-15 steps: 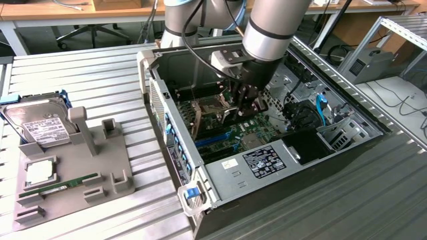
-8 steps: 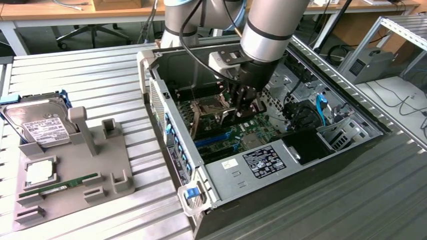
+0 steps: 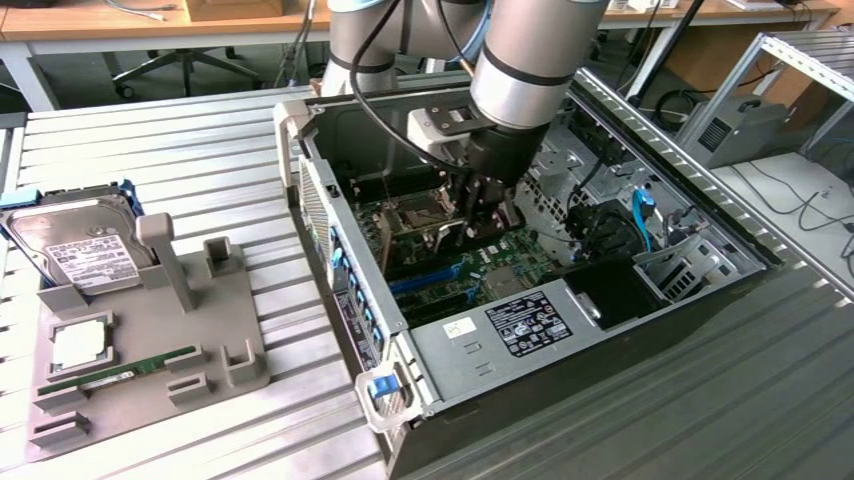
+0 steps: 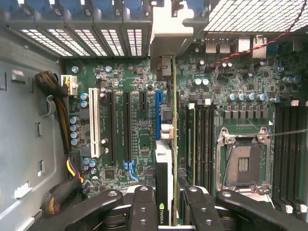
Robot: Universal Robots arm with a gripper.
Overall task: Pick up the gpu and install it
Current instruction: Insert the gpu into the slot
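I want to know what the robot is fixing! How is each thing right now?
slim dark gpu card with silver bracket: gripped on edge above the motherboard slots
black pincer: shut on the gpu
dark metal computer case: lying sideways, open
silver processor socket: empty
boxy silver hard drive: propped in grey holder
narrow green memory stick: standing on its long edge in holder

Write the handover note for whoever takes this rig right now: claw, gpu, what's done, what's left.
Claw: shut on the gpu, card held on edge.
Where: inside the open computer case, above the motherboard, alongside the blue slot.
Done: gpu picked up and carried into the case.
Left: install unfinished; the claw has not let go, and whether the card sits in a slot cannot be told.
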